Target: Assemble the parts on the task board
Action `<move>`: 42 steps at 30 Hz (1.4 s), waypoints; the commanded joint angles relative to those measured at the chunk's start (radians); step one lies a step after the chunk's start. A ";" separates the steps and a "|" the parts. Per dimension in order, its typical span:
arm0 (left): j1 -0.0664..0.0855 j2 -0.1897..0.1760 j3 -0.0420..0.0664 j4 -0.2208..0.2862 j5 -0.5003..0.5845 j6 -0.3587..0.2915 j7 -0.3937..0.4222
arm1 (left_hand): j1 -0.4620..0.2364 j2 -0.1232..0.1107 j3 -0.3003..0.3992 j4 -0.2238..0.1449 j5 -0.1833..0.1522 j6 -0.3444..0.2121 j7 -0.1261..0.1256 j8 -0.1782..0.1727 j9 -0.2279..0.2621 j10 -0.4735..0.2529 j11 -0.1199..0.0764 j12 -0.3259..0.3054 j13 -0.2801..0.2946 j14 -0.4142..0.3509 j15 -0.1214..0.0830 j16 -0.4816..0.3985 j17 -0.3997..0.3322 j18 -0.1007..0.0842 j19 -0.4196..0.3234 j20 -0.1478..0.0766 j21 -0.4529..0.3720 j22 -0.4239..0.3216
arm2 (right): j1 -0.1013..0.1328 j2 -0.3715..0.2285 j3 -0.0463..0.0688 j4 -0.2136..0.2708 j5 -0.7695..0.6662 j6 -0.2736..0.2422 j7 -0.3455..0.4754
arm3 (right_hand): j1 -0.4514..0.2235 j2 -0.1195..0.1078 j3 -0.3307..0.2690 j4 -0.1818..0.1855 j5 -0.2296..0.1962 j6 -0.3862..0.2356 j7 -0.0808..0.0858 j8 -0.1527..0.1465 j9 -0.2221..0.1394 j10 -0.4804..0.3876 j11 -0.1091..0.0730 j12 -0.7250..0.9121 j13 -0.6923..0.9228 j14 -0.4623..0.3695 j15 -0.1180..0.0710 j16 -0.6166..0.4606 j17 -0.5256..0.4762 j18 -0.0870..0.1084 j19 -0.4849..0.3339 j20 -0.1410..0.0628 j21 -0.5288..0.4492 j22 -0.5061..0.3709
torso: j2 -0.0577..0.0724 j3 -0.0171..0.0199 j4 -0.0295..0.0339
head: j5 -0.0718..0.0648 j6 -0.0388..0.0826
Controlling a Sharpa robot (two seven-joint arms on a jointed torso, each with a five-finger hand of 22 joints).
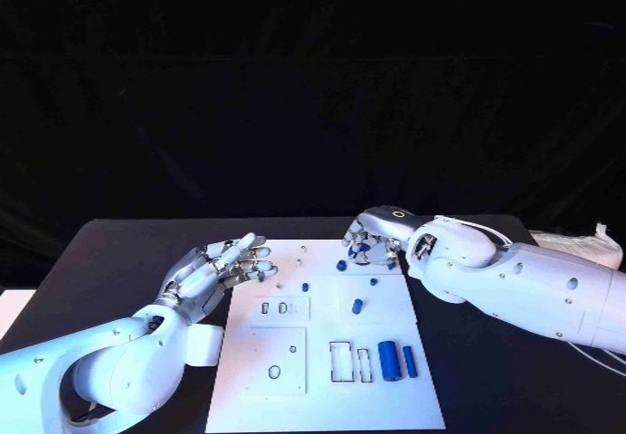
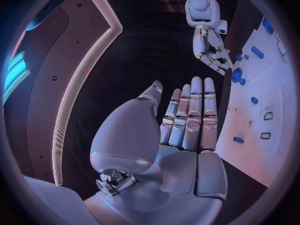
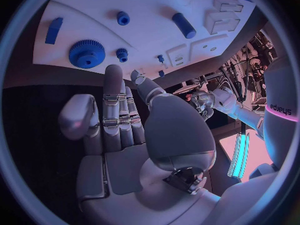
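The left hand [image 1: 215, 269] hovers at the left edge of the white flat task board [image 1: 327, 402] — its silver fingers [image 2: 190, 116] are stretched out straight, side by side, and hold nothing. Beyond the fingertips of this hand, small blue parts lie on the board: a short blue peg [image 1: 356, 306] in the middle, and nearer the robot a thick blue cylinder [image 1: 387, 348] with a thin blue bar [image 1: 410, 362] just beside it. The right hand [image 1: 369, 244] is at the far edge of the board, fingers extended and empty — just beyond its fingertips lies a large blue gear [image 3: 86, 54], with a small blue gear [image 3: 122, 54] near it.
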 commanded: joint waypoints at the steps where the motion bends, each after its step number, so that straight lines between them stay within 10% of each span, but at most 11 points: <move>1: 0.004 -0.003 0.001 0.008 0.011 0.033 -0.005 | -0.011 0.001 -0.008 -0.002 -0.004 0.001 0.005 -0.006 -0.002 0.000 0.006 -0.006 -0.001 -0.010 -0.001 -0.005 0.002 0.001 -0.011 0.000 -0.008 -0.002 | 0.001 0.006 0.000 0.001 -0.088 0.059 -0.070 | 0.000 -0.019 0.027 0.017 -0.006 0.002 0.007 -0.004 0.002 -0.026 0.009 -0.005 0.004 0.036 0.002 0.046 0.035 -0.022 0.020 0.002 0.109 0.144 | 0.012 0.0021 0.0057 | -0.002 0.004; 15: 0.008 -0.010 0.001 0.020 0.011 0.039 -0.017 | -0.009 0.005 -0.008 -0.008 -0.003 -0.002 0.008 -0.012 -0.002 -0.005 0.009 -0.013 -0.002 -0.016 0.002 -0.013 0.005 0.001 -0.015 0.003 -0.010 -0.004 | 0.000 0.041 -0.001 -0.021 -0.103 0.103 -0.078 | 0.024 -0.069 0.118 0.091 0.014 0.015 0.016 -0.001 0.010 -0.067 0.016 -0.004 0.027 0.027 0.014 0.365 0.345 -0.065 0.077 0.020 0.316 0.447 | 0.028 0.0027 0.0142 | -0.001 0.006; 42: 0.009 -0.017 0.001 0.025 0.011 0.039 -0.034 | -0.012 0.007 -0.012 -0.012 -0.003 -0.009 0.013 -0.021 -0.003 -0.014 0.014 -0.020 -0.004 -0.022 0.006 -0.021 0.008 0.001 -0.020 0.007 -0.013 -0.007 | -0.001 0.064 -0.002 -0.041 -0.117 0.145 -0.078 | 0.035 -0.062 0.150 0.125 0.019 0.038 0.018 0.003 0.018 -0.098 0.024 -0.002 0.016 0.015 0.021 0.405 0.364 -0.066 0.076 0.031 0.327 0.460 | 0.050 0.0016 0.0233 | -0.004 0.007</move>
